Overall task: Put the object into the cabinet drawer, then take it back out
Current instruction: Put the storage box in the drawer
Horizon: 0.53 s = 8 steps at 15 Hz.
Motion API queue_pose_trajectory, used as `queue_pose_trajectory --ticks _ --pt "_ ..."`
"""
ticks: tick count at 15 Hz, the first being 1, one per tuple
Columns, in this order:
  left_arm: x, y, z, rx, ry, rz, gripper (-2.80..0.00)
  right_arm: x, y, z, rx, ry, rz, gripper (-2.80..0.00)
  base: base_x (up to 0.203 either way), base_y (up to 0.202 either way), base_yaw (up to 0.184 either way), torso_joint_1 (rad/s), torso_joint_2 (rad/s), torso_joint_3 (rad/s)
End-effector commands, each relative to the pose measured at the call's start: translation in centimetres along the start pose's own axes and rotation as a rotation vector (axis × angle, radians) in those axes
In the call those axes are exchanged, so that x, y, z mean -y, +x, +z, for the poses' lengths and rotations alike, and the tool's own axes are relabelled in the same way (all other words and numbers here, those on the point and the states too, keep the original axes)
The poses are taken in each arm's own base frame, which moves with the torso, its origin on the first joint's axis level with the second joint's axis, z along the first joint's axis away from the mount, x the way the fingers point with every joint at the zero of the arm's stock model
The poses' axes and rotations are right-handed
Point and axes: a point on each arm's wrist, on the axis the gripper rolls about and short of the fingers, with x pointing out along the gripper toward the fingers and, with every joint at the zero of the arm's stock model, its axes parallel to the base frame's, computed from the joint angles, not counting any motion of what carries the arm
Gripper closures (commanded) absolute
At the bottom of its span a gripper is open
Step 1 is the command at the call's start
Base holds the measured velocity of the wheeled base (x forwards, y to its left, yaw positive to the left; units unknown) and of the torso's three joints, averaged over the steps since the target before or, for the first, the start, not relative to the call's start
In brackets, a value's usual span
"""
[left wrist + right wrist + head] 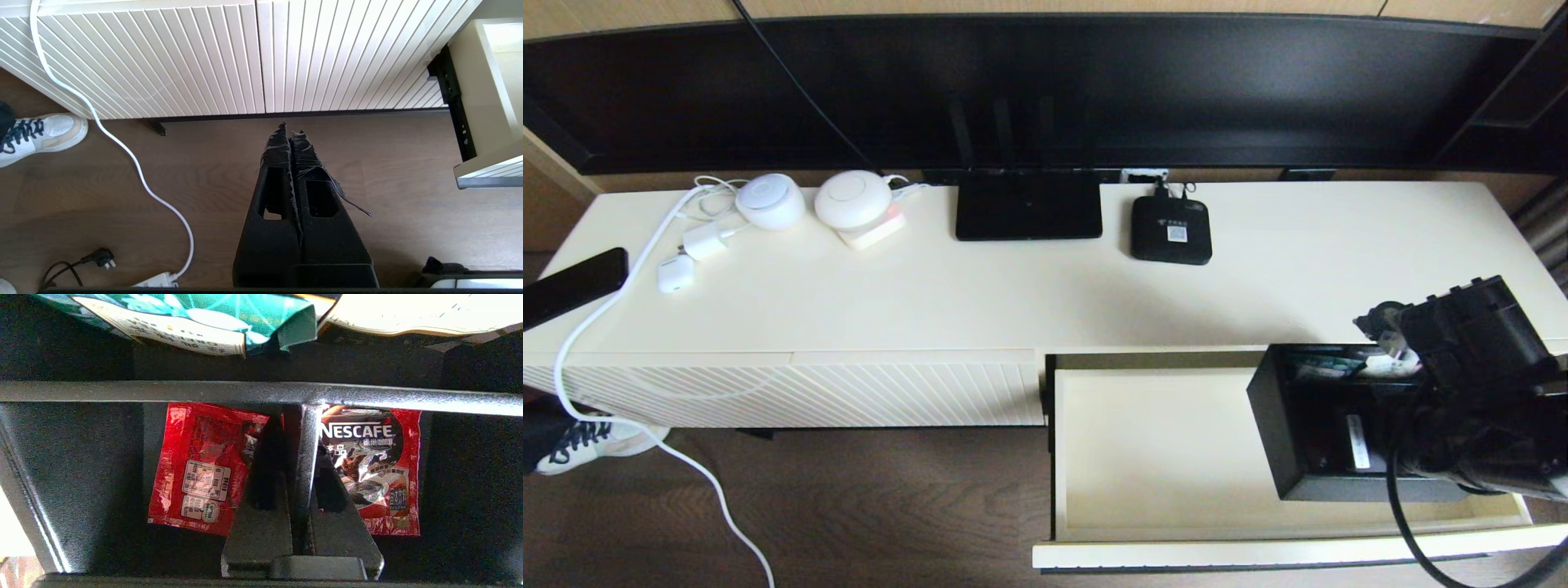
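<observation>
The wide cream cabinet drawer point(1160, 457) with the plain cream interior stands pulled fully out, which leaves its floor free from above. At its right end sits the black rectangular organizer box point(1298, 433), inside the drawer's walls, though from here I cannot tell whether it rests on the bottom or hangs just clear. The right end effector point(300, 457) reaches down into the box from above, its fingers pinched together on the thin metal divider that splits the two front compartments. That looks like a sensible hold: the divider is the one narrow edge near the middle, so the box should hang fairly level. A red coffee packet point(202, 467) lies on each side of the divider, and a teal packet point(204, 318) and a white one share the rear compartment.

The left end effector point(291, 130) hangs idle, fingers pressed together on nothing, low over the brown wood floor point(204, 183) before the ribbed cream front point(204, 57).
</observation>
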Motion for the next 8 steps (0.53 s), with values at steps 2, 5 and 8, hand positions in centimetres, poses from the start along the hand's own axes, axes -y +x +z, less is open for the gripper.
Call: queue_pose_trajectory --ticks 2,5,8 --pt "0.0 0.0 0.0 -0.001 0.0 0.0 0.0 -0.8 2.8 -1.2 -0.061 -0.026 -0.022 0.0 0.0 0.0 0.0 0.0 0.0 0.0" --pt "0.0 0.0 0.0 -0.001 0.0 0.0 0.0 -1.7 5.1 -1.3 -0.083 -0.034 -0.032 0.0 0.0 0.0 0.0 0.0 0.0 0.0" --pt "0.0 0.0 0.0 0.0 0.0 0.0 0.0 -2.5 6.6 -0.8 -0.026 -0.021 -0.014 0.0 0.0 0.0 0.0 0.0 0.0 0.0"
